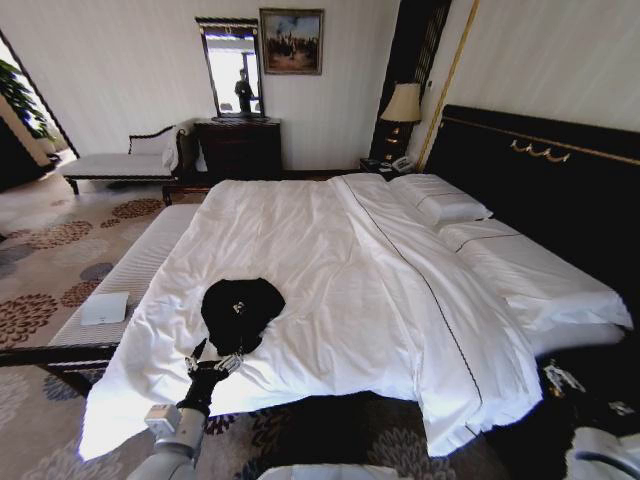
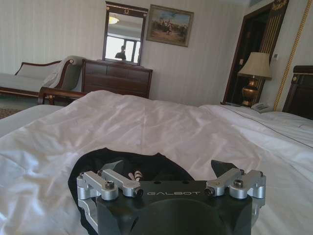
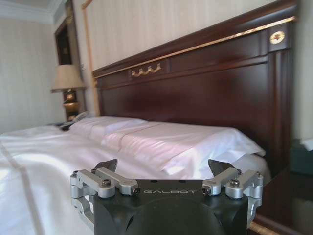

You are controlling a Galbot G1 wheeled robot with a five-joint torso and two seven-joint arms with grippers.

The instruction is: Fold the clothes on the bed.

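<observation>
The clothes (image 1: 242, 308) are a black T-shirt lying bunched in a rounded heap on the white duvet of the bed (image 1: 350, 270), near its foot corner on my left. My left gripper (image 1: 213, 362) hovers just short of the heap's near edge, above the duvet. In the left wrist view it (image 2: 166, 169) is open, with the black clothes (image 2: 146, 164) right in front of its fingers and nothing held. My right gripper (image 1: 558, 378) sits low at the bed's right side, by the headboard end. There it (image 3: 164, 166) is open and empty, facing the pillows (image 3: 161, 142) and dark headboard (image 3: 205, 83).
A narrow white-cushioned bench (image 1: 135, 262) runs along the bed's left side, with a white box (image 1: 104, 308) on it. Against the far wall are a dark dresser with a mirror (image 1: 238, 148), a chaise (image 1: 120, 160) and a lamp (image 1: 402, 105). Patterned carpet lies around the bed.
</observation>
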